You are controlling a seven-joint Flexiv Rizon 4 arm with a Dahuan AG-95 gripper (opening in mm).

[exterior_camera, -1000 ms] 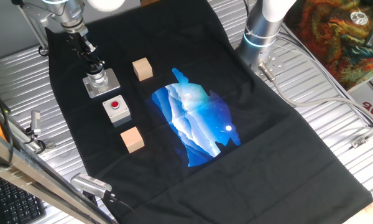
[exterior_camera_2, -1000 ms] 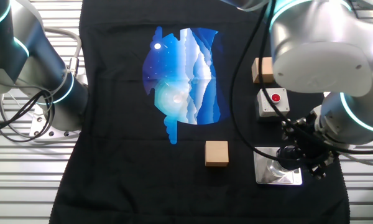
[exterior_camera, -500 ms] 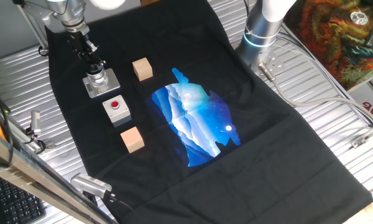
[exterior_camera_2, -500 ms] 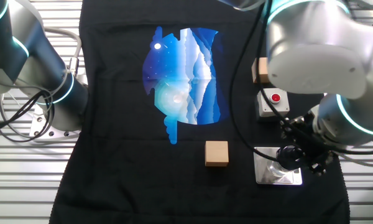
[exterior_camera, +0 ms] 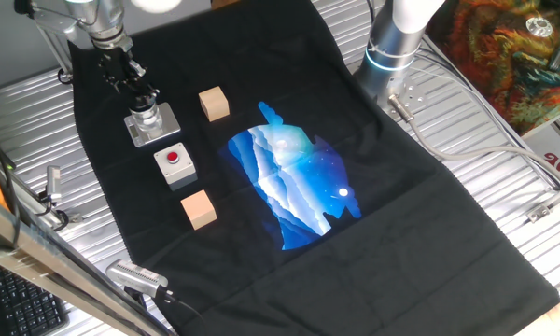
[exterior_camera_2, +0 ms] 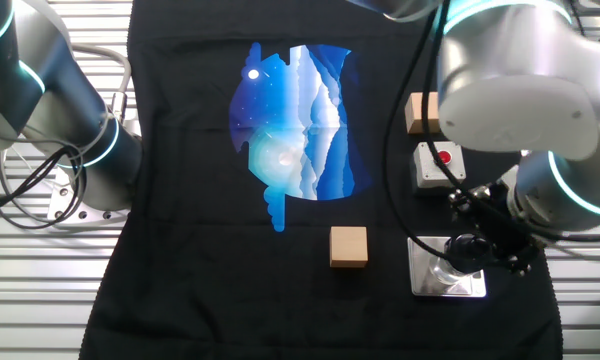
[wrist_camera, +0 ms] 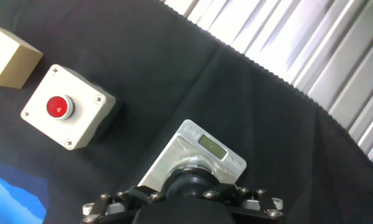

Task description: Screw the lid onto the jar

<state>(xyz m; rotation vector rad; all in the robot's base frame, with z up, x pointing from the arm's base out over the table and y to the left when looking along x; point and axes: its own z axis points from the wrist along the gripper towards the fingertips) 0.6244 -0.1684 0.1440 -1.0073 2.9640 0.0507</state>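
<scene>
Jar (exterior_camera: pixel 148 119) on a grey digital scale (exterior_camera: pixel 168 119) stands on the black cloth (exterior_camera: pixel 401 187), at about twelve o'clock from the grey button box (exterior_camera: pixel 175 164). Directly above it hangs the gripper (exterior_camera: pixel 143 96), fingers closed narrow around the black lid (wrist_camera: pixel 193 183), which sits atop the jar. One wooden cube (exterior_camera: pixel 214 104) lies at three o'clock from the jar; another (exterior_camera: pixel 198 208) lies beyond the box.

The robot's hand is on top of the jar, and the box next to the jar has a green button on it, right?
Not quite: the button on the grey box is red, not green, as the hand view shows clearly. The rest holds: the gripper is down on top of the jar, with the box beside it.
</scene>
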